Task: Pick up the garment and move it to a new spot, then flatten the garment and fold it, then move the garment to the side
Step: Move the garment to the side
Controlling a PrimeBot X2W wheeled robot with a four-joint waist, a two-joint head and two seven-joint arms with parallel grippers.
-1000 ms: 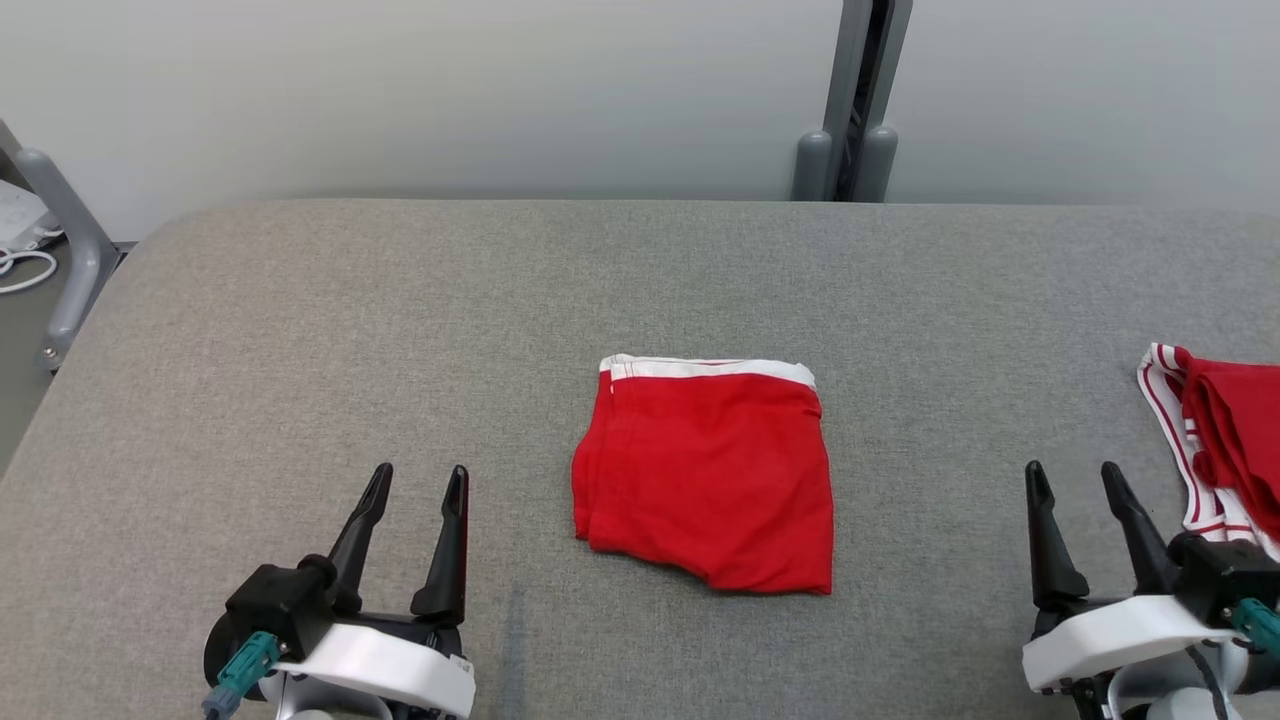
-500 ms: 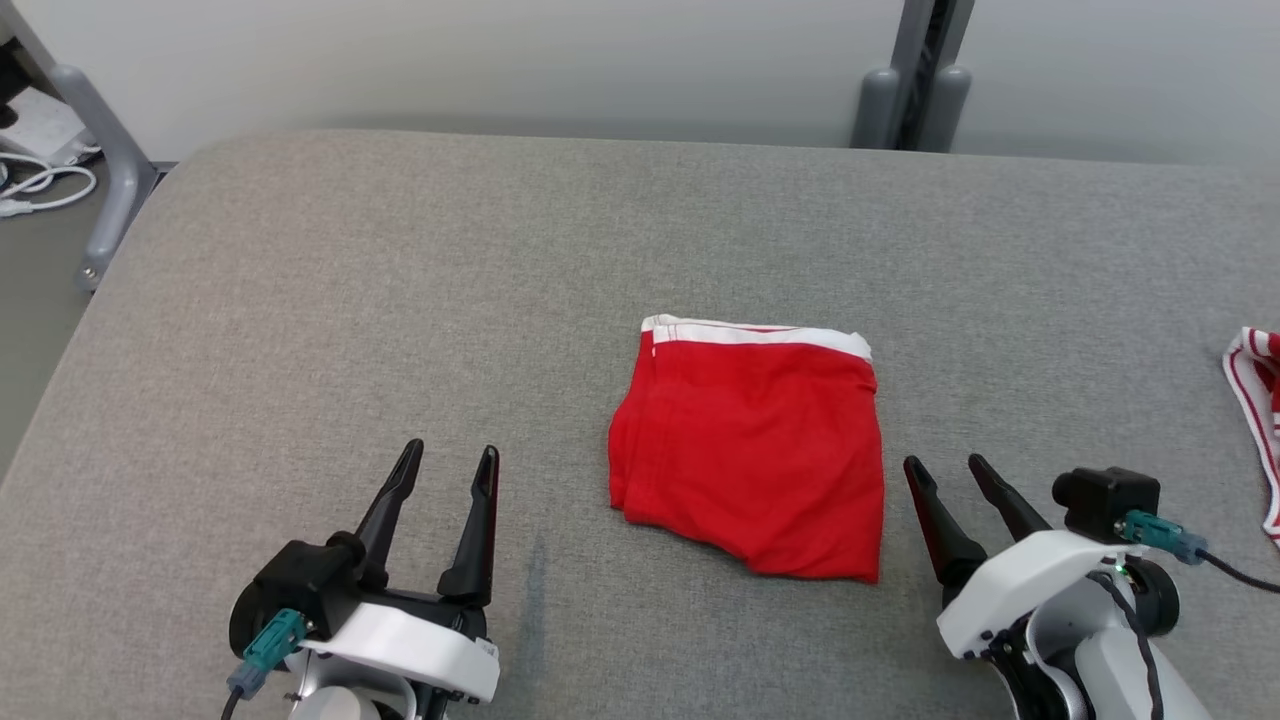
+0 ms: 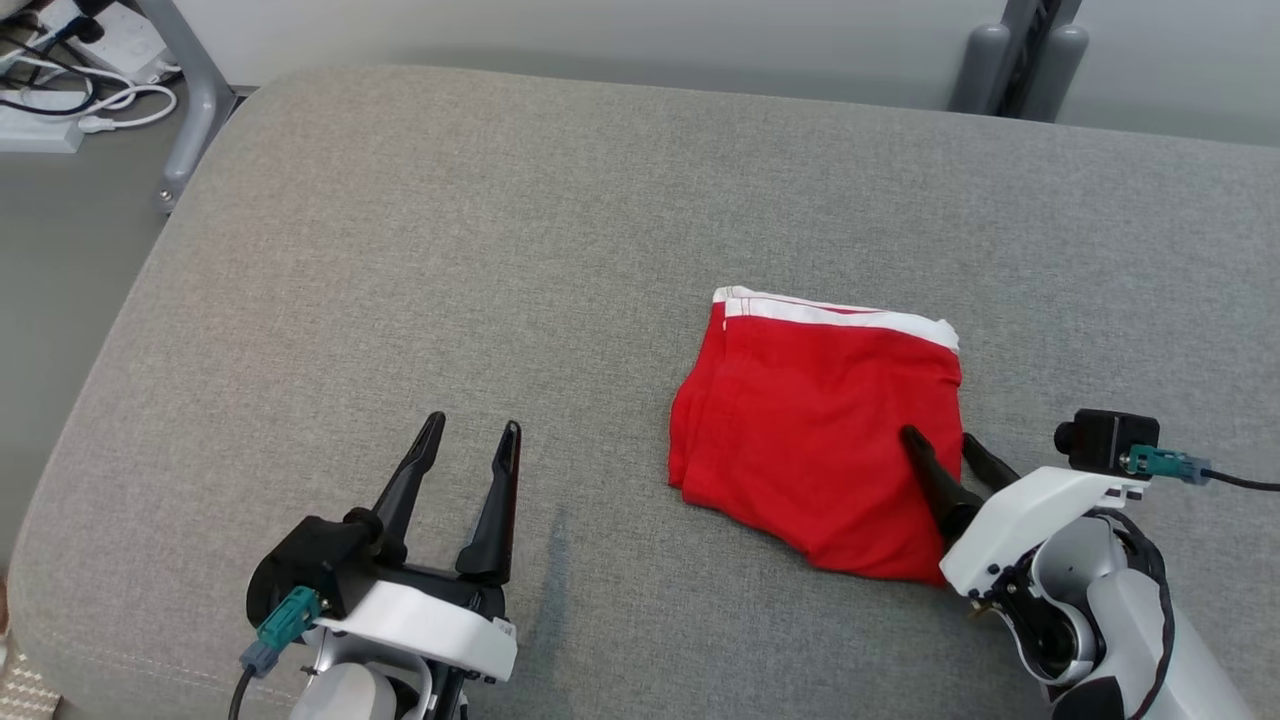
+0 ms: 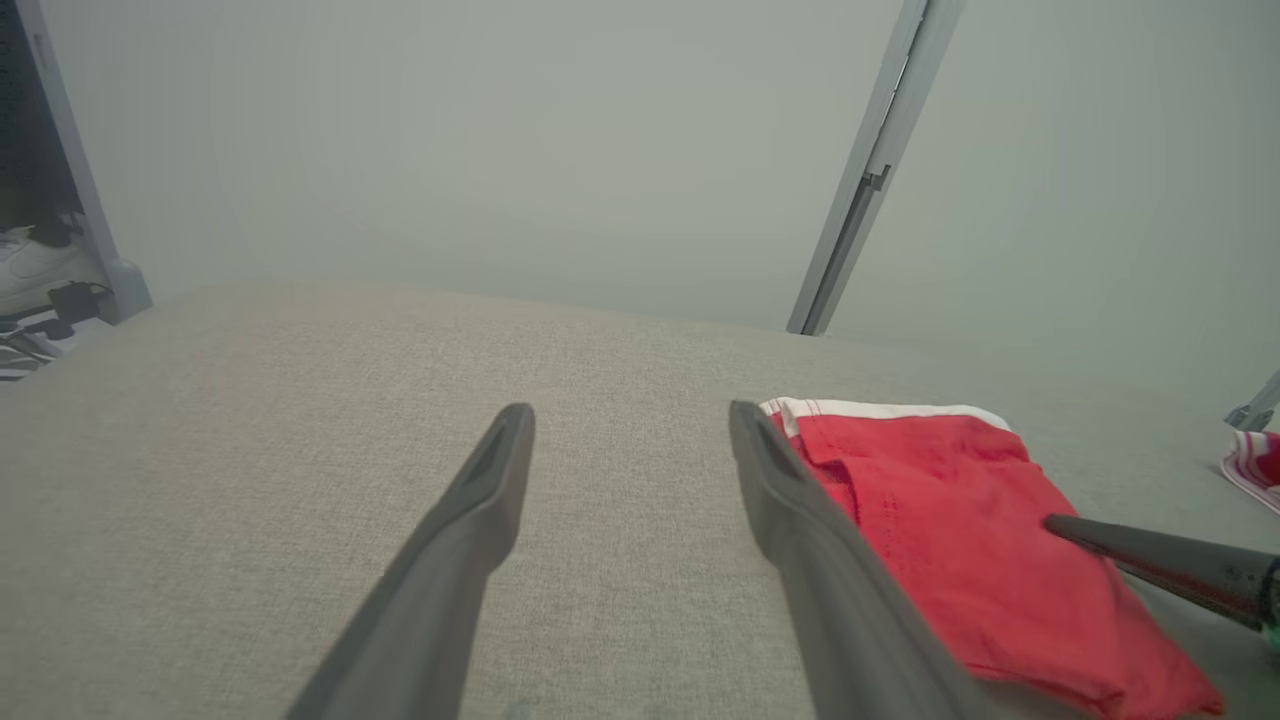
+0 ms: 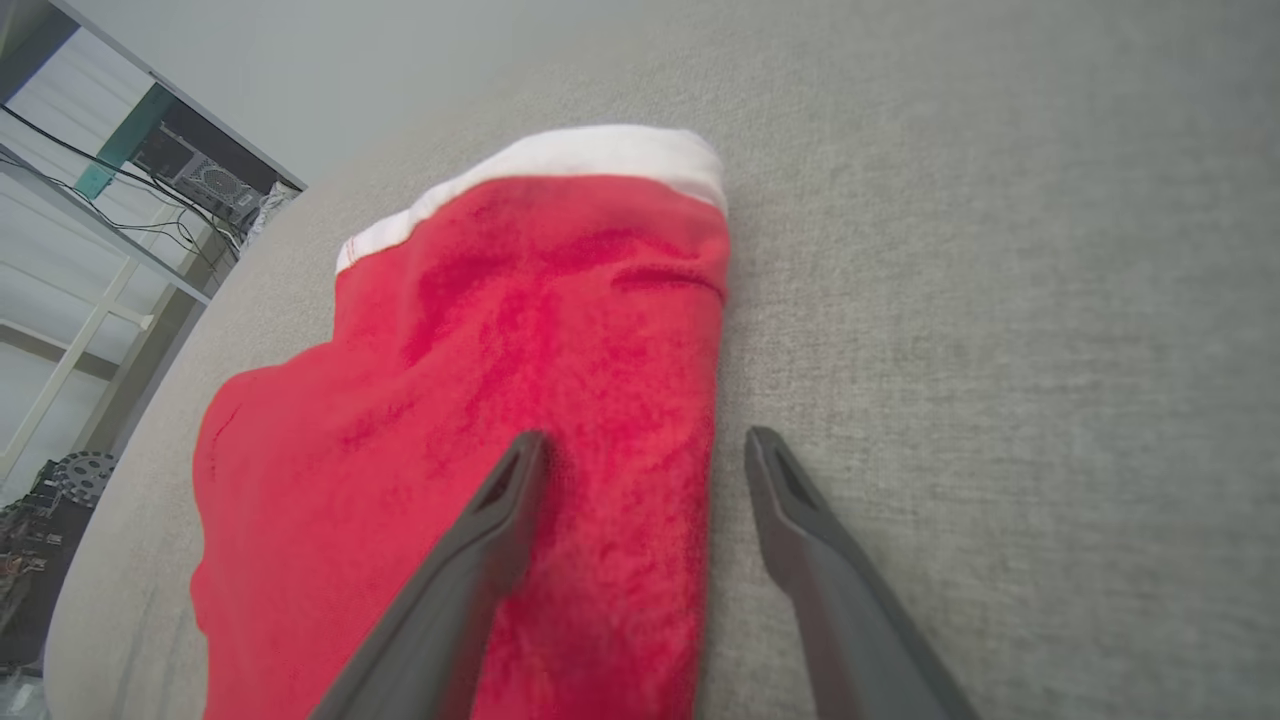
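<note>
The garment (image 3: 815,430) is a red pair of shorts with a white waistband, folded into a rough square on the grey padded table (image 3: 500,250). My right gripper (image 3: 939,436) is open at the garment's near right corner. One finger lies over the red cloth and the other over the bare table just beside the edge. The right wrist view shows that gripper (image 5: 645,438) straddling the right edge of the garment (image 5: 480,340). My left gripper (image 3: 475,423) stands open over bare table well to the left. In its wrist view my left gripper (image 4: 630,412) holds nothing, with the garment (image 4: 950,520) to its right.
The table's left edge drops to a floor with cables and a power strip (image 3: 60,110) beside a grey metal leg (image 3: 190,90). A grey post (image 3: 1010,60) stands behind the far edge. A red and white striped cloth (image 4: 1255,465) lies far right.
The head camera has swung left, shifting the whole picture. My right gripper has moved in from the far right to the garment's near right corner. The left gripper and garment stayed put.
</note>
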